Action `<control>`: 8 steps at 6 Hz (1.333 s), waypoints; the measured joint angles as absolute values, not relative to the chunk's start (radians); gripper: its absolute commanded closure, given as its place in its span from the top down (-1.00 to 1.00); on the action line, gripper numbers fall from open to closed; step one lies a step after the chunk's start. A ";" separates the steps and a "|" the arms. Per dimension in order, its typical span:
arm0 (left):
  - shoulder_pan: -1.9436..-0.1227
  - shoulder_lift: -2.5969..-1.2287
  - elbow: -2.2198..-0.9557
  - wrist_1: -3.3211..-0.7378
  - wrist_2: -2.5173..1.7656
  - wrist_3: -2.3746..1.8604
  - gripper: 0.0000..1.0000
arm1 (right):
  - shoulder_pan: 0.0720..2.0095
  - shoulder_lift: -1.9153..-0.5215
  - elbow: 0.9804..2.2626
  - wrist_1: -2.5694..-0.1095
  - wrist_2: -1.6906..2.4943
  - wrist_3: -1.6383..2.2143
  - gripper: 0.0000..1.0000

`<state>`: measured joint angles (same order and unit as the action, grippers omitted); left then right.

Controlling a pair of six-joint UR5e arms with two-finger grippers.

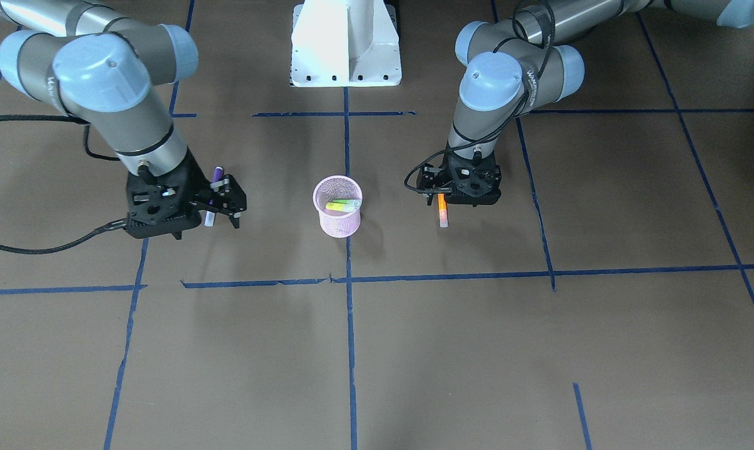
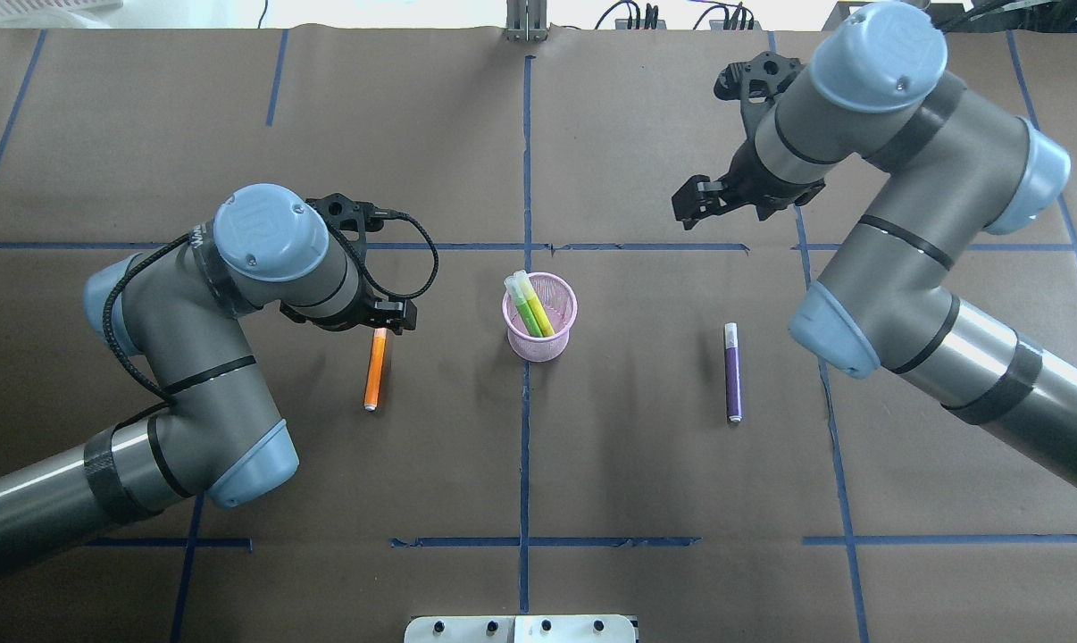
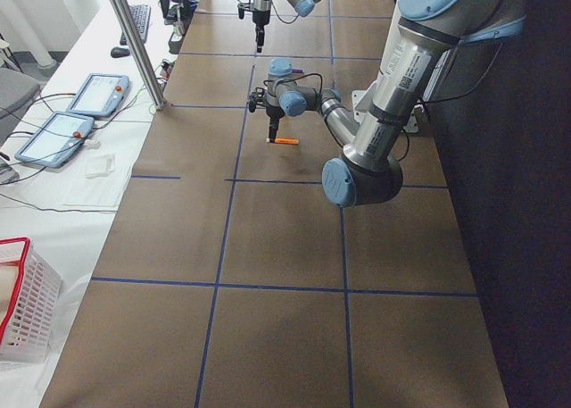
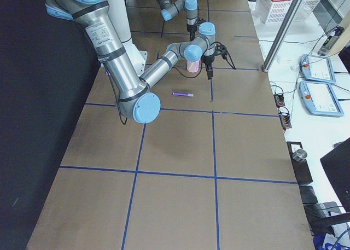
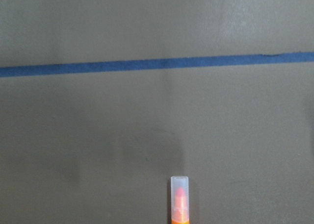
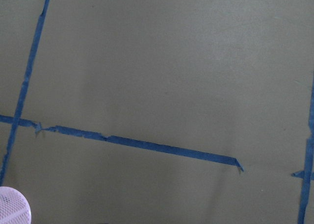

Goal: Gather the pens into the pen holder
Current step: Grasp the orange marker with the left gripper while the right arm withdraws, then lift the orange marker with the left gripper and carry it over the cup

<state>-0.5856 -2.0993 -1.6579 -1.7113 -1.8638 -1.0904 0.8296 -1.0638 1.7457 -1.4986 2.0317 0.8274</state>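
Note:
The pink mesh pen holder (image 2: 540, 323) stands at the table's middle with a green and a yellow pen (image 2: 530, 304) in it. An orange pen (image 2: 375, 368) lies flat on the table to its left. My left gripper (image 2: 388, 314) hangs low over that pen's far, capped end with its jaws open; the cap (image 5: 179, 199) shows at the bottom of the left wrist view. A purple pen (image 2: 732, 371) lies flat to the holder's right. My right gripper (image 2: 695, 204) is open, holds nothing, and floats high beyond the purple pen.
Brown paper with blue tape lines (image 2: 526, 161) covers the table. The robot's white base (image 1: 346, 47) sits at the near edge behind the holder. The holder's rim (image 6: 12, 207) peeks into the right wrist view's lower left corner.

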 measured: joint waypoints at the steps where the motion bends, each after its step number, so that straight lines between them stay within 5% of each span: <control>1: -0.580 -2.114 -1.632 -1.713 -1.861 -1.090 0.49 | 0.839 -1.078 1.756 -1.500 2.043 0.807 0.99; 5: -0.574 -2.129 -1.587 -1.718 -1.861 -1.089 0.22 | 0.842 -1.108 1.785 -1.499 2.048 0.799 0.99; 8: -0.568 -2.130 -1.578 -1.718 -1.861 -1.088 -0.61 | 0.842 -1.110 1.787 -1.499 2.048 0.799 0.99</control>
<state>-0.5678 -2.1298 -1.5781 -1.7180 -1.8612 -1.0879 0.8421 -1.1097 1.7870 -1.4991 2.0478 0.7992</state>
